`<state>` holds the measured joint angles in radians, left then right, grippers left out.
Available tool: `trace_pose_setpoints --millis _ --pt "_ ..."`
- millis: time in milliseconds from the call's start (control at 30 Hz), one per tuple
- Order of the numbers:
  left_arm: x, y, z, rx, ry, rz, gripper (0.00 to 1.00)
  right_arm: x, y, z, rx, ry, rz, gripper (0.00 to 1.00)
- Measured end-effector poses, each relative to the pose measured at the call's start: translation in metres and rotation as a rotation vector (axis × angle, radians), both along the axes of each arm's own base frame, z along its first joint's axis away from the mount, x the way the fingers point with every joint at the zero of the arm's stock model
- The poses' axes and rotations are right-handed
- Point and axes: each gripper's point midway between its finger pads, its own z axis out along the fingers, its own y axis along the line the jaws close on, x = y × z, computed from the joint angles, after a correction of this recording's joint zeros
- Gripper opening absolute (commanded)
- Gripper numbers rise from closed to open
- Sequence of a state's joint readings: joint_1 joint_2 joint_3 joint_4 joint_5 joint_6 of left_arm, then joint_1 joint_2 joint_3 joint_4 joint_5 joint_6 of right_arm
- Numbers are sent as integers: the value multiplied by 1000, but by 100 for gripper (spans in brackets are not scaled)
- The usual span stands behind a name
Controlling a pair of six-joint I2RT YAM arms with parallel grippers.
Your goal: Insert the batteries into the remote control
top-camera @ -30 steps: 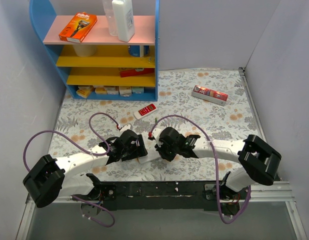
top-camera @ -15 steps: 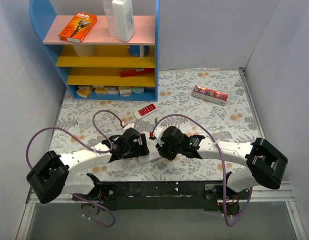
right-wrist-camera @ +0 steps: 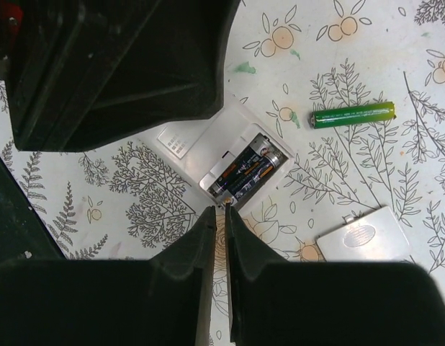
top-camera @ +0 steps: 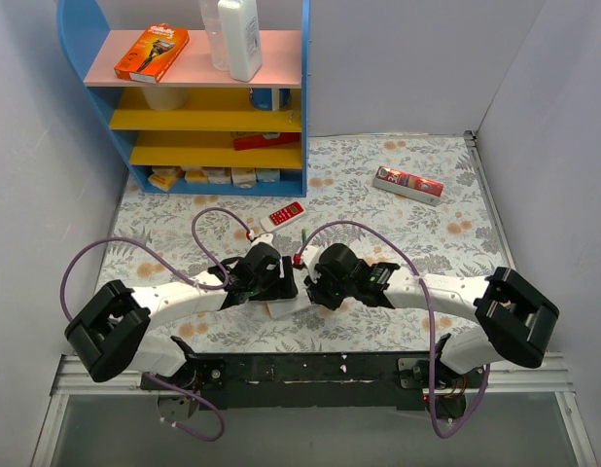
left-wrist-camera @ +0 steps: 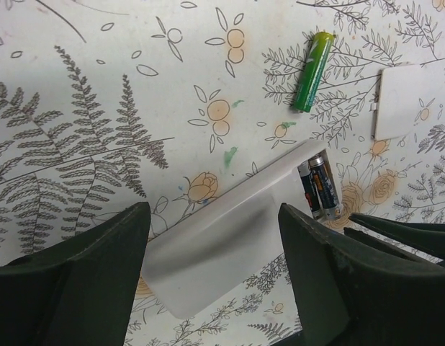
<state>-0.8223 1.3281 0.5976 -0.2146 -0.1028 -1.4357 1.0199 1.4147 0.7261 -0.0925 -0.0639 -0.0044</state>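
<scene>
The white remote control (left-wrist-camera: 215, 252) lies back up on the flowered cloth, slanting between the fingers of my left gripper (left-wrist-camera: 212, 216), which is open around it. Its battery compartment (right-wrist-camera: 244, 171) is uncovered and holds two dark cells. One green battery (left-wrist-camera: 312, 71) (right-wrist-camera: 352, 114) lies loose on the cloth beyond it. My right gripper (right-wrist-camera: 224, 210) is shut, with nothing between its tips, which sit at the compartment's near edge. From above, both grippers meet over the remote control (top-camera: 286, 307).
The white battery cover (right-wrist-camera: 363, 234) (left-wrist-camera: 406, 101) lies on the cloth beside the remote. Farther back are a red remote (top-camera: 283, 214) and a red box (top-camera: 407, 183). A blue shelf unit (top-camera: 198, 97) stands at the back left.
My left arm has swung right, bringing its gripper close against the right one over the remote. Its jaws have narrowed a little. The right gripper has stayed almost in place.
</scene>
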Motion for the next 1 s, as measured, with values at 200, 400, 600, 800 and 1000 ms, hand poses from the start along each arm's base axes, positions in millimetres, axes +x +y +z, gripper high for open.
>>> trace_pose_setpoints --millis 200,400,600,800,1000 --pt "0 -9 -1 -25 0 -43 67 2 -1 -5 17 22 -19 14" --pt "-1 -17 -1 -49 -2 -82 64 3 -1 -10 30 39 -29 11" --pt "-2 -26 -1 -74 0 -127 58 5 4 -10 50 44 -37 7" --pt "-5 -36 -2 -109 7 -179 49 8 5 -12 56 49 -52 6" --pt "-4 -38 -5 -110 3 -211 41 14 4 -15 61 60 -98 1"
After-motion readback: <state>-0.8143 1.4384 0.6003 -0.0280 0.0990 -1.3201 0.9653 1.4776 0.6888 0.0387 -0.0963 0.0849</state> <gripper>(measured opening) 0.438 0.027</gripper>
